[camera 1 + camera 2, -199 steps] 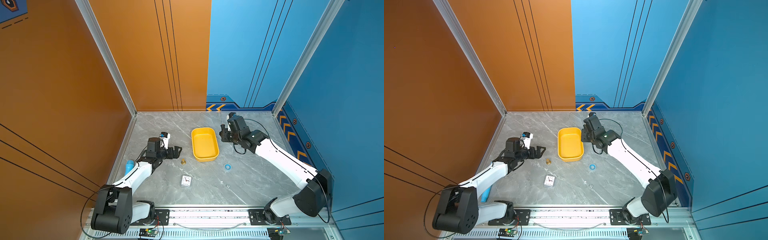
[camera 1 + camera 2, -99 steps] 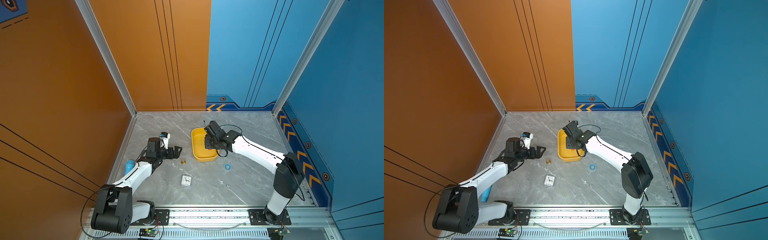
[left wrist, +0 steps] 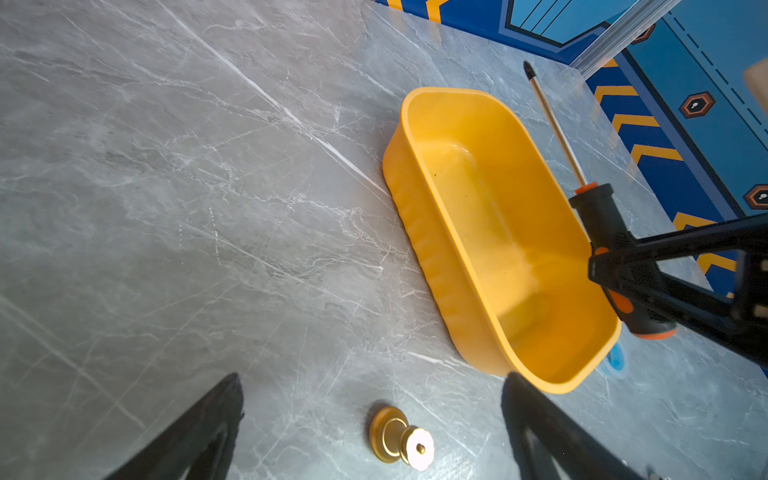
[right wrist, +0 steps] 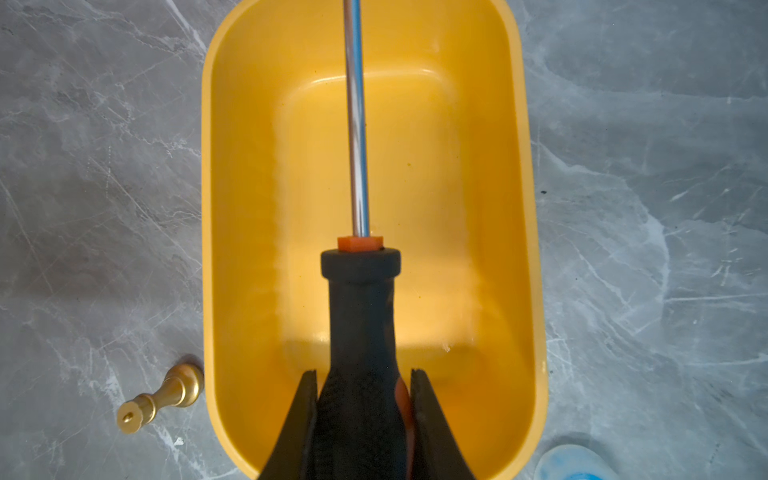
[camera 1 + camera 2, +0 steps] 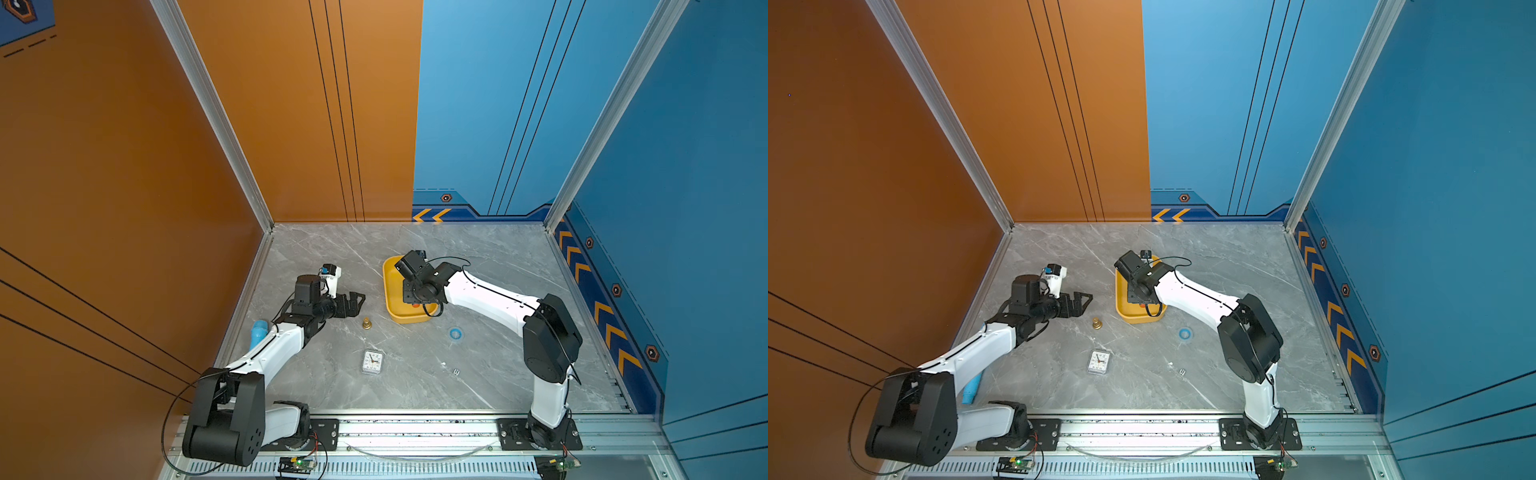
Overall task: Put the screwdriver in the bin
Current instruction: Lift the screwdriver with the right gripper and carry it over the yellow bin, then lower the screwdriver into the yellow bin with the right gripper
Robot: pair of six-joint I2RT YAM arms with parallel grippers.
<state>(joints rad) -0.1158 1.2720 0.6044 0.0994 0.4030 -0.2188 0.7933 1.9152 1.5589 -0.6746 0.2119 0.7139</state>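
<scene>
**Screwdriver over the bin, not yet let go**

On the left, our left claw point(image 5: 355, 303) hangs released above the grey, veined counter point(image 5: 324, 257), beside a small brass knob point(image 5: 366, 323). Mid-scene sits the bin point(image 4: 208, 208): glossy yellow plastic, shallow, round-cornered, nothing lying in it. Over it our right claw point(image 4: 363, 382) is clenched on the screwdriver point(image 4: 361, 311), gripping its matte black handle. The slim, shiny steel shaft runs along the bin's length. We judge the carry done; lowering and letting go are left.

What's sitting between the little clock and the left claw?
A small gold knob, roughly between the clock and the open left gripper; both top views show it.
</scene>
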